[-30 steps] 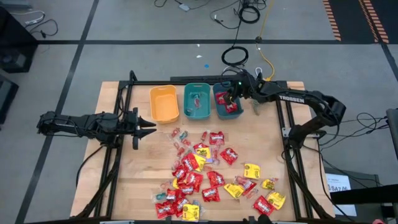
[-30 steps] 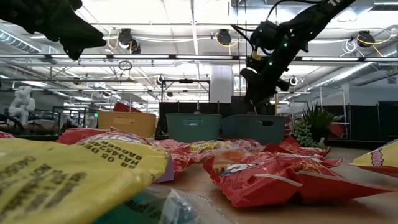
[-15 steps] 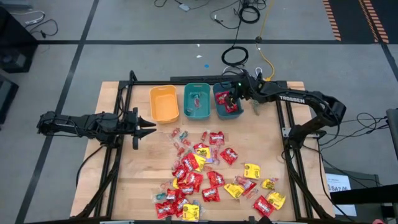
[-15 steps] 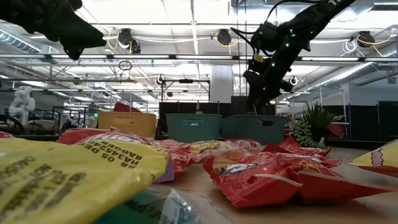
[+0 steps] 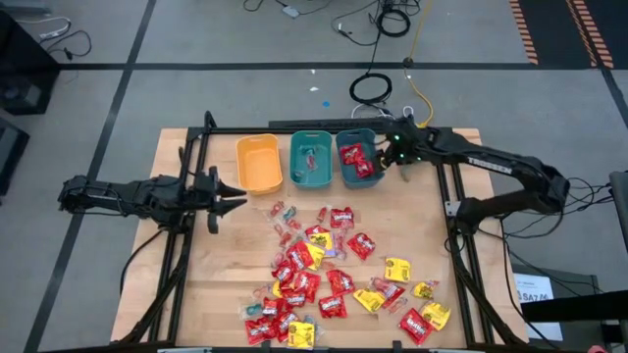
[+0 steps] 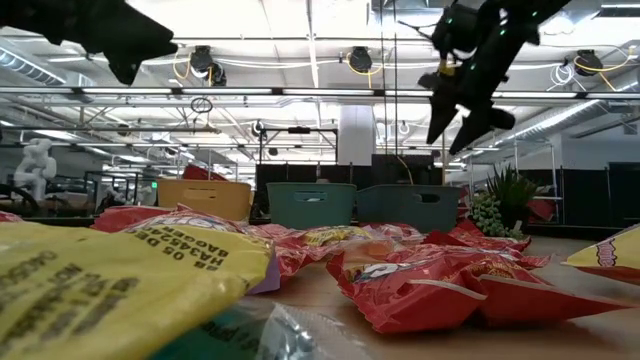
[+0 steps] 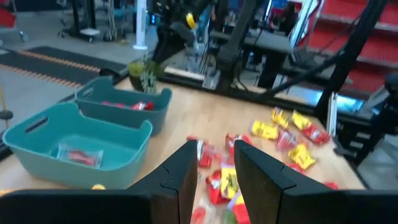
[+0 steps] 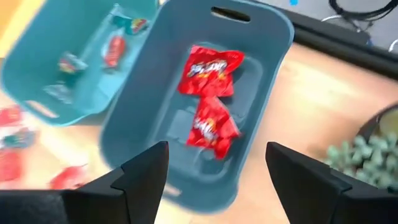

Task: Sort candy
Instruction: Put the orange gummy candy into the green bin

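Hovering with its fingers spread wide and empty, the right end effector [image 5: 395, 157] hangs just past the outer side of the dark teal bin [image 5: 357, 160] at the surface's [image 5: 432, 211] far edge, where two red packets [image 8: 208, 94] lie inside. The left end effector [image 5: 234, 196] waits near the left edge with its fingers partly parted and nothing between them. Most of the candy [image 5: 339, 277] lies scattered from the middle towards the near edge, with a few small pieces in the middle teal bin [image 5: 311, 160] beside the yellow bin [image 5: 259, 163].
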Robot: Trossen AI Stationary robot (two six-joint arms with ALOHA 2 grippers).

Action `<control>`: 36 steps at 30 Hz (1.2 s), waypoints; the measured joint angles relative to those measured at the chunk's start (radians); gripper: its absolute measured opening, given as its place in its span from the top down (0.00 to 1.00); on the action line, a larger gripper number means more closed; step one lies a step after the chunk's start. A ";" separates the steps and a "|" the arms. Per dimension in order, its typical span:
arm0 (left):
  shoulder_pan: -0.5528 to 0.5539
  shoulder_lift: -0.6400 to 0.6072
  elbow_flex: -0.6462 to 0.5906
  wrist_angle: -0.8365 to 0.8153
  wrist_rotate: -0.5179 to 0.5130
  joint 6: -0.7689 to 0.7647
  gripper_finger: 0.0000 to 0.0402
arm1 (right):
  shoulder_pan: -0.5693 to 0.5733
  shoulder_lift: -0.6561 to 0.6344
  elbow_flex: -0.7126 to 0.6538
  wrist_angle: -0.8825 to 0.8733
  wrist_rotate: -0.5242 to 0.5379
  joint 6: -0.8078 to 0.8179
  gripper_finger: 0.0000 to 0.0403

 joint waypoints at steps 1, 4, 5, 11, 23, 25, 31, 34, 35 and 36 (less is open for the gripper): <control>0.000 0.000 0.000 0.003 -0.006 -0.001 0.71 | 0.015 -0.018 0.000 -0.016 0.002 0.023 0.35; 0.000 0.000 0.000 0.001 -0.018 -0.024 0.71 | 0.070 -0.066 0.000 -0.054 0.023 0.093 0.35; 0.000 0.000 0.000 0.001 -0.018 -0.023 0.70 | 0.092 -0.081 0.000 -0.068 0.037 0.119 0.35; 0.000 0.000 0.000 0.000 -0.018 -0.024 0.59 | 0.251 -0.133 0.000 -0.160 0.151 0.298 0.35; -0.001 0.000 0.000 0.007 -0.009 -0.055 0.52 | 0.583 -0.092 0.000 -0.335 0.279 0.664 0.35; -0.001 0.011 0.000 0.008 -0.009 -0.114 0.52 | 0.625 -0.077 0.000 -0.358 0.296 0.709 0.35; -0.001 0.156 0.002 -0.008 0.004 -0.191 0.52 | 0.722 -0.019 0.000 -0.370 0.330 0.737 0.35; -0.001 0.283 0.033 -0.012 -0.041 -0.204 0.52 | 0.763 0.014 0.000 -0.372 0.335 0.720 0.35; -0.001 0.328 0.046 -0.021 -0.057 -0.210 0.52 | 0.777 0.025 0.000 -0.371 0.338 0.714 0.35; -0.001 0.373 0.059 -0.029 -0.072 -0.210 0.52 | 0.789 0.035 0.000 -0.371 0.341 0.710 0.35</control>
